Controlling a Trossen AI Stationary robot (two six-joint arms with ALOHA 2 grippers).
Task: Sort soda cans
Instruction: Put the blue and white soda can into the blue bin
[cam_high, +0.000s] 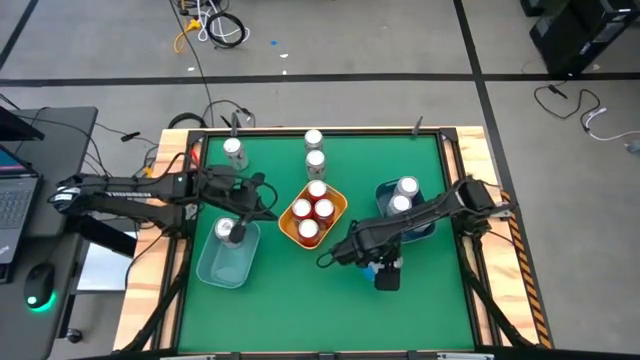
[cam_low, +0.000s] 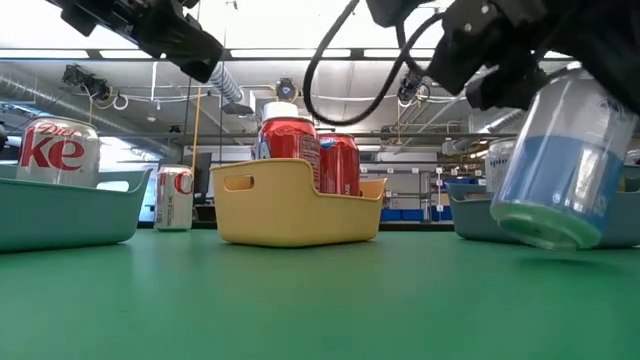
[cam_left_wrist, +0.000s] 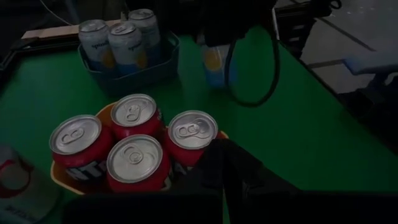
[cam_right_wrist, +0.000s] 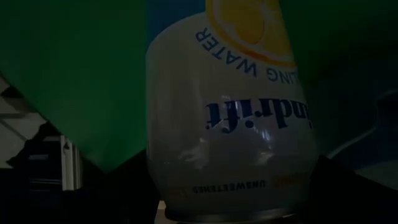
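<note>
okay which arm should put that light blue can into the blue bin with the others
Right. The right gripper already holds the light blue can tilted above the table, next to the blue bin. The left gripper is across the yellow bin.

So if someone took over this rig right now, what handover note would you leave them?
Right gripper: shut on a light blue can, held tilted above the mat in front of the blue bin.
Left gripper: between the clear bin and the yellow bin; it is shut.
Done: four red cans in the yellow bin, three light cans in the blue bin, one Diet Coke can in the clear bin.
Left: three silver cans loose at the far edge, plus placing the held can.
</note>
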